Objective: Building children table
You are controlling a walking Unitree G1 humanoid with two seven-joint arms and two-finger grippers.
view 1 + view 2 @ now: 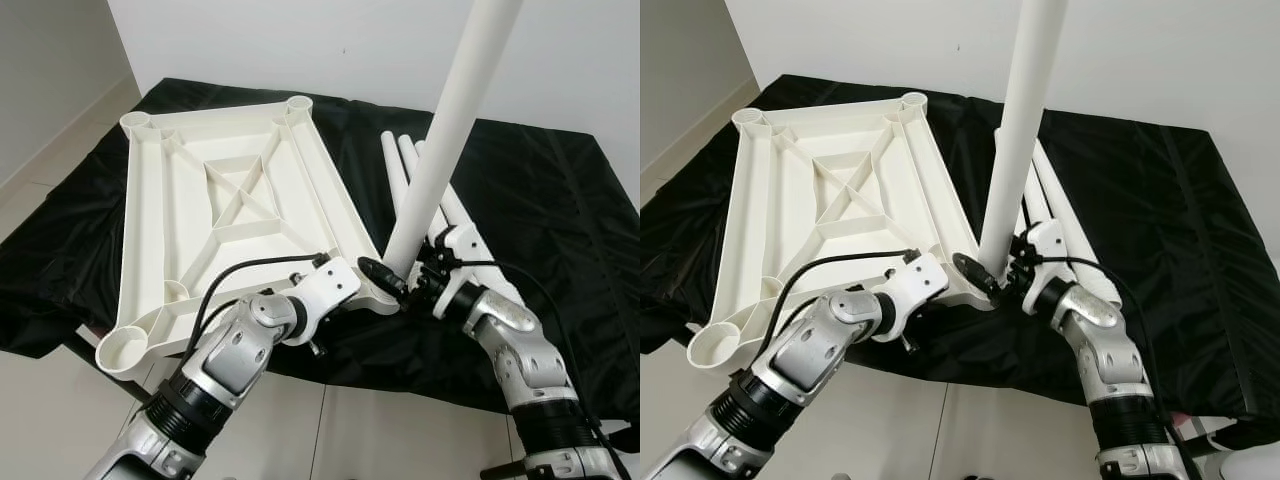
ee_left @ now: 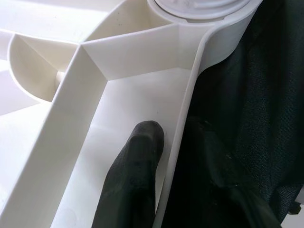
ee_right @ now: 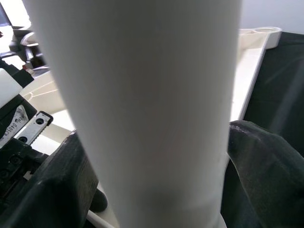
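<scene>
Left gripper (image 1: pixel 385 283) nearest, clamped on the tabletop (image 1: pixel 225 215) rim at its near right corner: one finger (image 2: pixel 135 175) inside the rim wall, the other outside against the black cloth (image 1: pixel 540 200), so it pins the edge. Right gripper (image 1: pixel 425 270) just beside that same corner, fingers (image 3: pixel 52 185) closed around the base of the upright leg (image 1: pixel 445 130), one on each side. Leg stands tilted slightly, its lower end at the corner socket (image 2: pixel 204 9) of the tabletop, which lies upside down, ribs up, on the cloth. Spare legs (image 1: pixel 400 165) lie just beyond the right gripper, side by side past the tabletop's right edge. Farther tabletop corners show open sockets, no legs in them. Step in hand looks like seating the first leg in the near right socket; can't tell if fully home. Next likely needs the leg pushed or twisted down straight while the left grip steadies the top, then release and fetch another leg.
</scene>
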